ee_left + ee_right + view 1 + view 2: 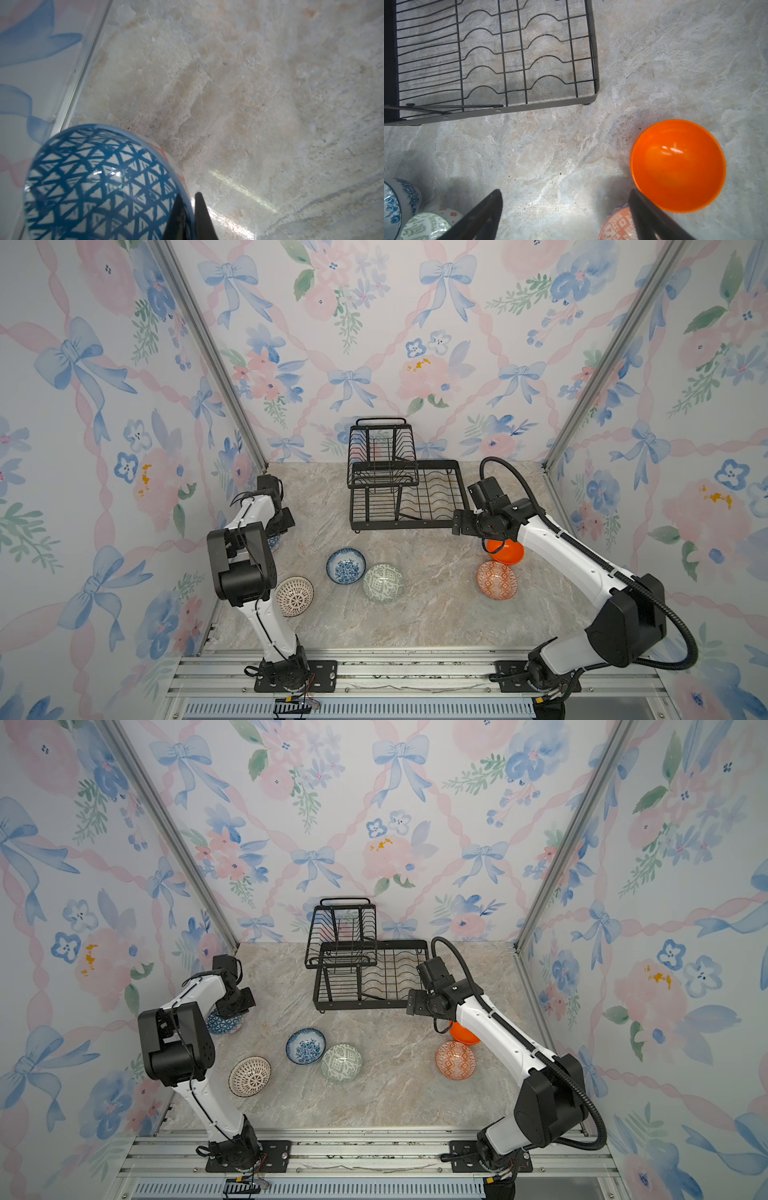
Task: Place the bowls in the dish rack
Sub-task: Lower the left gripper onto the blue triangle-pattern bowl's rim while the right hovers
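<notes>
Left end effector (188,196): clamped on the rim of the blue bowl (99,182).
Dish rack (403,526): far and right of that bowl.
Right end effector (564,191): spread, empty, beside the orange bowl (678,166).

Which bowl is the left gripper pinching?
The dark-blue triangle-patterned bowl: the left gripper is shut on its rim, one finger inside and one outside. No gripper holds any of the others.

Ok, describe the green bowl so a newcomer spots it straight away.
Find the black dish rack at the back of the marble table. In front of it, mid-table, two bowls sit side by side. The green bowl is the right-hand one, pale green geometric print, unlike the blue floral bowl beside it.
</notes>
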Robot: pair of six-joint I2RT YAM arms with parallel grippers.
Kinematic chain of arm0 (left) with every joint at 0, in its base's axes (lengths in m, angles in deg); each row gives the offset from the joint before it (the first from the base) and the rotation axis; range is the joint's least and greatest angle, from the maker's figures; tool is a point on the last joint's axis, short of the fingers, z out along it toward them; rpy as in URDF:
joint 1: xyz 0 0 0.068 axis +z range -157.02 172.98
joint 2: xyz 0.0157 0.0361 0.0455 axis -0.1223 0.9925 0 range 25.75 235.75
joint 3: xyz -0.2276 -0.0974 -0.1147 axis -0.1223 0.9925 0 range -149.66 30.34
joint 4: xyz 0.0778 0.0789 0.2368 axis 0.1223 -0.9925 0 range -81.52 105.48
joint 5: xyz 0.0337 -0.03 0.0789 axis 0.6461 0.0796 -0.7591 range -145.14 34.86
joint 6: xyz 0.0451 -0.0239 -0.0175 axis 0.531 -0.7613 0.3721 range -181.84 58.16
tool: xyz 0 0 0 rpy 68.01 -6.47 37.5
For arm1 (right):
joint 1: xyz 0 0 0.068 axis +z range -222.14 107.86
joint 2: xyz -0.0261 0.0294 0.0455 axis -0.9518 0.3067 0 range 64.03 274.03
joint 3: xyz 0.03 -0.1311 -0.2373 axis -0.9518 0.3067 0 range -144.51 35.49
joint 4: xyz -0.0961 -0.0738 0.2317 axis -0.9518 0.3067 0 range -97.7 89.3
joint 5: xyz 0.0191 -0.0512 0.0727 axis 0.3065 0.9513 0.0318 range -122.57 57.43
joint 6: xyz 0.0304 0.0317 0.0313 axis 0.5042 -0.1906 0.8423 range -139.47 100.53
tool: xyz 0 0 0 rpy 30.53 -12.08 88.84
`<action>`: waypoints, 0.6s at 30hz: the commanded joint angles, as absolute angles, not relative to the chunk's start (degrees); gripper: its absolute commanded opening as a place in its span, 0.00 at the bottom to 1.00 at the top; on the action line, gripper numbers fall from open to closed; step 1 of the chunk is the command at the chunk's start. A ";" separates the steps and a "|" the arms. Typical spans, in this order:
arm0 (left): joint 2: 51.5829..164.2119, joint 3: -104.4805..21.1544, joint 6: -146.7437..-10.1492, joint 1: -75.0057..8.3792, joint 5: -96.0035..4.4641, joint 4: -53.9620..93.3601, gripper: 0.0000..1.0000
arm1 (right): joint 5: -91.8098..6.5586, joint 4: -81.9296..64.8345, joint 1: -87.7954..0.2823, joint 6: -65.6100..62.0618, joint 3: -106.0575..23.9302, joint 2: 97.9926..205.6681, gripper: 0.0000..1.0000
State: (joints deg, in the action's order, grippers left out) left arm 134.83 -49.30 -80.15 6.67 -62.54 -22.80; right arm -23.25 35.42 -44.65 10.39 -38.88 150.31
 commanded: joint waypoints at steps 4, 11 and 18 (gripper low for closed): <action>132.45 -47.90 -84.19 1.24 -53.78 -23.50 0.05 | -21.40 37.29 -44.38 11.88 -38.70 149.29 0.97; 130.72 -45.51 -87.53 -8.74 -54.86 -23.54 0.05 | -21.49 36.82 -44.43 12.90 -37.82 148.76 0.97; 130.01 -42.93 -88.90 -12.26 -54.33 -23.55 0.13 | -21.96 36.16 -44.38 13.27 -36.24 148.06 0.97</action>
State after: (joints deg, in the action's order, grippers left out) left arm 130.53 -44.97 -86.70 -11.27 -56.33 -21.34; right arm -22.64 35.37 -44.65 12.54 -37.28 149.68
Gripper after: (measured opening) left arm 0.120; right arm 0.968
